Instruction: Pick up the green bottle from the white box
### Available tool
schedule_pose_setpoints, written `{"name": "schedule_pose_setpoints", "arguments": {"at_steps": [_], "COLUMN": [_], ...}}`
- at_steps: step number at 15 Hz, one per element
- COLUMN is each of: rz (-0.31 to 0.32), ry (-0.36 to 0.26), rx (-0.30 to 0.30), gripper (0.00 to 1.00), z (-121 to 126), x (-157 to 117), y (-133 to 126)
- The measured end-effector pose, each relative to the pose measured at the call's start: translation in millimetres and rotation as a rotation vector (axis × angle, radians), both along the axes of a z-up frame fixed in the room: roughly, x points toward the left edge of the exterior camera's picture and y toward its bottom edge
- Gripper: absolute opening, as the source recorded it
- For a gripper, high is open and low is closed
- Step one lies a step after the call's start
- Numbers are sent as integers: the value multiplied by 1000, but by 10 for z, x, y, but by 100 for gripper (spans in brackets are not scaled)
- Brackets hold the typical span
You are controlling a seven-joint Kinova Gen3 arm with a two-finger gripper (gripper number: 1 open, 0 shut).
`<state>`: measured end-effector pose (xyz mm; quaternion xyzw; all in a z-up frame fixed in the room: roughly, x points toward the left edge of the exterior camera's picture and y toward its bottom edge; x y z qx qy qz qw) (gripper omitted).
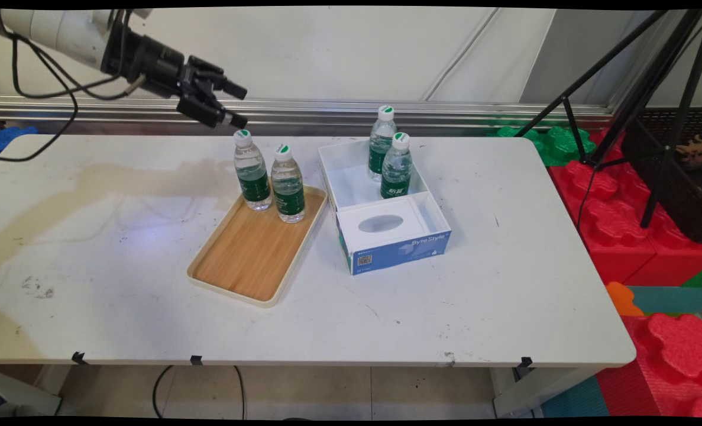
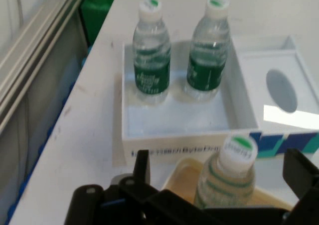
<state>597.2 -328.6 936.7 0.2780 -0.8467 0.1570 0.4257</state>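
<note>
White table [image 1: 120,248] under the main view, stained at the left, and on it a wooden tray [image 1: 250,254] carries two water bottles [image 1: 252,171] at its far end; just right sits a white and blue box [image 1: 398,236] with two more bottles [image 1: 395,167] inside. Red foam blocks [image 1: 617,225] and a black tripod [image 1: 652,89] show only here. From the hand view, one tray bottle's cap [image 2: 239,149] sits between the spread fingers [image 2: 300,170]. Gripper [image 1: 232,106] hangs open and tilted, above the tray bottles, touching nothing
</note>
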Motion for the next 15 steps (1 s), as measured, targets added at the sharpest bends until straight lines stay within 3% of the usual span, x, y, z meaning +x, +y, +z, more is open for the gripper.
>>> {"name": "schedule_pose_setpoints", "arguments": {"at_steps": [6,15], "rz": [-57,-94], "ry": [19,16], "rx": [-35,-29], "gripper": [100,100], "z": [234,145], "x": [-390,-1102], "y": [-140,-481]}}
